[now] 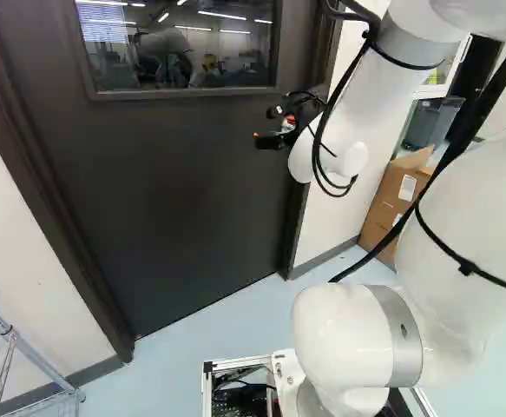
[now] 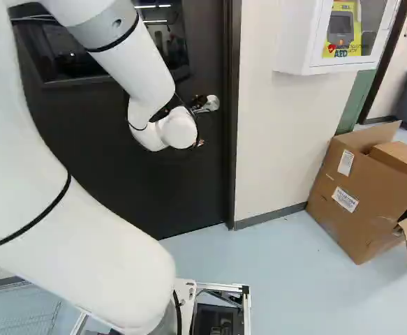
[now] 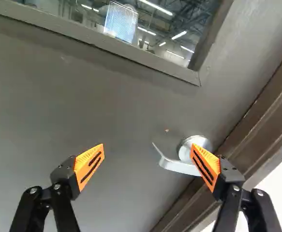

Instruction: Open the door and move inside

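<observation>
Your fingers (image 3: 89,166) stand wide before the closed door (image 3: 97,106), presumably to straddle or press the lever handle (image 3: 175,166) at its right edge; contact is hard to judge from here.

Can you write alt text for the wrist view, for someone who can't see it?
Open gripper facing a closed dark door, one orange-padded finger partly covering its silver lever handle; whether they touch is unclear. The handle sits near the brown frame; the door has a window.
</observation>
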Controlling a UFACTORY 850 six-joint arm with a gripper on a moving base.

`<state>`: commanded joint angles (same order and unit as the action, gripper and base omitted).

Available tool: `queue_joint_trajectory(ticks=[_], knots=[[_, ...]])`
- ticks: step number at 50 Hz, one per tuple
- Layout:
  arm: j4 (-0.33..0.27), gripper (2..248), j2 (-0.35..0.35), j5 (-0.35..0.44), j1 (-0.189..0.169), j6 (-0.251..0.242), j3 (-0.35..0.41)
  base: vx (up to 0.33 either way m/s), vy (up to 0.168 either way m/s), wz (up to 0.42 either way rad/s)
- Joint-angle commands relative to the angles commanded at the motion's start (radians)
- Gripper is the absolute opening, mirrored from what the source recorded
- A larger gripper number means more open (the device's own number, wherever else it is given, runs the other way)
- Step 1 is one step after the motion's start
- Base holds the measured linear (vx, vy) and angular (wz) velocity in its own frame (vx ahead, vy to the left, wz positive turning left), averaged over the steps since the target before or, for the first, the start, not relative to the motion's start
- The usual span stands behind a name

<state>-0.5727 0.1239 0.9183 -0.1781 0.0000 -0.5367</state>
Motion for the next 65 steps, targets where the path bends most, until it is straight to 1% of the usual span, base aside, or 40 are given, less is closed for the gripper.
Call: queue_joint_trajectory(ticks=[26, 44, 65], knots=[[-0.008, 247, -0.068, 0.0, 0.007, 0.0, -0.076, 0.0, 0.0, 0.0], [-0.008, 247, -0.106, 0.0, 0.011, 0.0, -0.112, 0.0, 0.0, 0.0], [-0.008, 247, -0.178, 0.0, 0.015, 0.0, -0.14, 0.0, 0.0, 0.0]])
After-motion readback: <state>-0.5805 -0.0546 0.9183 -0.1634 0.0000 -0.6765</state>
